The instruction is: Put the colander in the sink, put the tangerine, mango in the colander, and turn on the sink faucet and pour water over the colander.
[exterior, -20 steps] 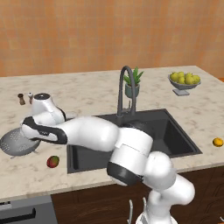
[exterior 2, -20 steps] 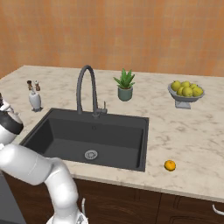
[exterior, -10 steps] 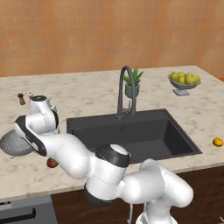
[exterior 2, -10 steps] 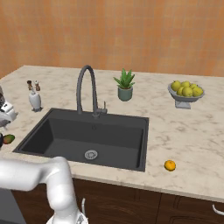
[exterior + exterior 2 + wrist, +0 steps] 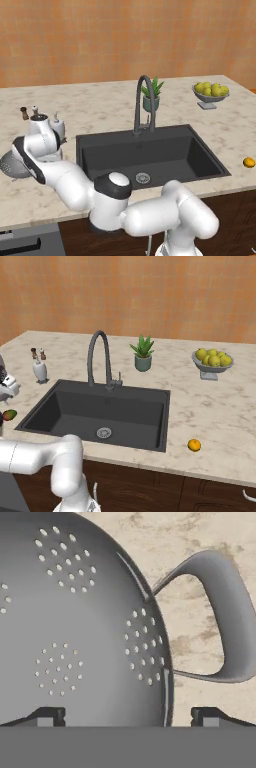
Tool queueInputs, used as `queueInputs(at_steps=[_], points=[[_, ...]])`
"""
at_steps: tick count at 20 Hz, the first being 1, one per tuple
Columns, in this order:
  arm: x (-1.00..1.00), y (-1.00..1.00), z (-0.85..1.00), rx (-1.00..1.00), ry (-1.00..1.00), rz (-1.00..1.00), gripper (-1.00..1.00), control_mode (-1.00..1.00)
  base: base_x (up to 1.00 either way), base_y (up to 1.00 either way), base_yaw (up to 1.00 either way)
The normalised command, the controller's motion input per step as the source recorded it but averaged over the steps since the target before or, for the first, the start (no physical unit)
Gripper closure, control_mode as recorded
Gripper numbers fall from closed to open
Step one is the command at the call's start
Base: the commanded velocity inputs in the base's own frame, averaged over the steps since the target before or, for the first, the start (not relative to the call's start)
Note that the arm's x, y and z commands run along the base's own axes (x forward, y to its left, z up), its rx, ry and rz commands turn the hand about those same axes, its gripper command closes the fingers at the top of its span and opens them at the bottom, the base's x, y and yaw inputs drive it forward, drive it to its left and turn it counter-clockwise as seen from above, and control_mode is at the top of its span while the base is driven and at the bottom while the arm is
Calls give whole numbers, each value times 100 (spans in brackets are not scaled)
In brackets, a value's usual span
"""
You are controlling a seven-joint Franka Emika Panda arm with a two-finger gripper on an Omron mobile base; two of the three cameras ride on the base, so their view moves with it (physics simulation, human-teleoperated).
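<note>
— Where was the pincer?
— Spread wide, gripping nothing, right over the colander — its rim between the tips, loop handle just beyond.
— Advice?
— Drop straight and pinch the rim — then carry it across to the sink.

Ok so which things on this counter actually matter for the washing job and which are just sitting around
Part of the job:
light-grey perforated metal colander
dark-grey rectangular sink
small round orange tangerine
red-green oval mango
tall dark gooseneck faucet

Just lying about:
footed grey dish of yellow-green fruit
small potted green plant
shakers
</note>
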Motion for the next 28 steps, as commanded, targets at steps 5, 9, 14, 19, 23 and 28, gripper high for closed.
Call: queueInputs(at_steps=[5,9,14,19,23,28], points=[[24,28,-26,-1,0,-1,100,-100,0,0,0],[0,4,-35,0,0,-3,100,-100,0,0,0],[0,0,-47,-3,0,-5,100,-100,0,0,0],[0,0,-22,-7,-5,-15,100,-100,0,0,0],[-8,-31,2,2,-18,-27,100,-100,0,0,0],[-35,-86,33,24,-19,-25,100,-100,0,0,0]])
